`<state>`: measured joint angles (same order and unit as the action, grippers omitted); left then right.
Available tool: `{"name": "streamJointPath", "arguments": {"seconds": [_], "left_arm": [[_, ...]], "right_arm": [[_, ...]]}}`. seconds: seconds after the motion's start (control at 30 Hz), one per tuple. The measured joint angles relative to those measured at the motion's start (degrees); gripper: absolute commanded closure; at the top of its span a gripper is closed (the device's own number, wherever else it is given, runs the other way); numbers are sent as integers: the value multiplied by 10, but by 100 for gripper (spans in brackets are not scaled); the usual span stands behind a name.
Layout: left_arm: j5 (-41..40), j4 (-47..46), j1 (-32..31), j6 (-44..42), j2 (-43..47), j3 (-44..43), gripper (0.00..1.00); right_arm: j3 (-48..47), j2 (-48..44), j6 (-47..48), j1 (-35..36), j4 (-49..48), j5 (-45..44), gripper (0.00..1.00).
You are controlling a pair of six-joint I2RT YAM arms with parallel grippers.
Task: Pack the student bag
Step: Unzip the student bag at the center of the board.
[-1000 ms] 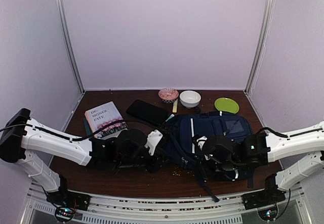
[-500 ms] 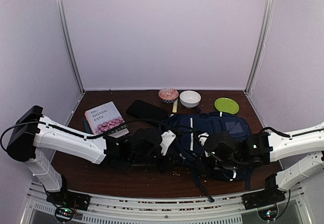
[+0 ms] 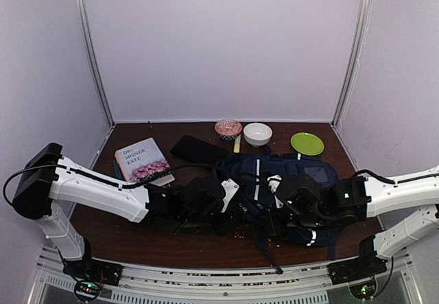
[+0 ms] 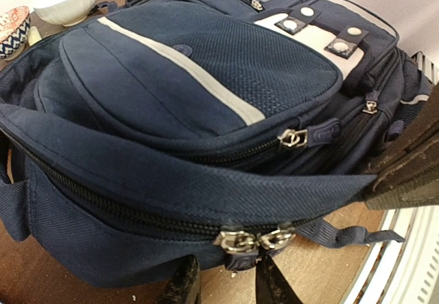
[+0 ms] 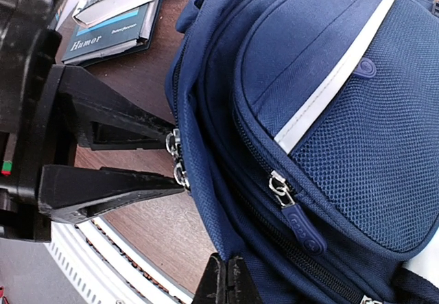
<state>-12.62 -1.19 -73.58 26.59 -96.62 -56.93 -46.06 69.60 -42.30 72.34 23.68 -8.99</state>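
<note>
Stack of books [image 3: 140, 158] lies far left on the desk [image 3: 123, 221], pink-flower cover on top and a blue one marked "Humor" under it. The left arm lies low across the desk toward the middle. The left claw [image 4: 226, 283] is about half spread and holds nothing. Its fingertips sit just short of the paired zipper pulls [image 4: 236, 241] on the bag's main compartment, one tip to each side. Can't tell if the tips touch the pulls.

A black flat case [image 3: 199, 150] lies behind the left arm, between the books and the bag. At the back edge stand a patterned bowl [image 3: 228, 127] and, just beside it, a white bowl [image 3: 257, 134].

The student bag [image 3: 312, 173] lies flat on its back, centre-right on the desk, front pocket up, white stripe running front to back. The main zip looks closed where the two pulls meet. A green plate [image 3: 306, 143] sits just behind the bag.

The right claw [image 5: 226, 276] is clamped tight, fingers together, low against the bag's near side. In the left wrist view the bag's rim fabric is drawn to a point at its tips, so it looks pinched there.
</note>
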Motion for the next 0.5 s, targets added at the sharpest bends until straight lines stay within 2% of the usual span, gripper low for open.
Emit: {"name": "streamJointPath", "arguments": {"seconds": [0.2,0.5], "left_arm": [[-18,14,0,4,-1,-4,42],[-20,18,0,6,-2,-7,42]], "right_arm": [[-6,4,-1,0,-4,3,100],[-6,9,-2,0,-9,13,100]]}}
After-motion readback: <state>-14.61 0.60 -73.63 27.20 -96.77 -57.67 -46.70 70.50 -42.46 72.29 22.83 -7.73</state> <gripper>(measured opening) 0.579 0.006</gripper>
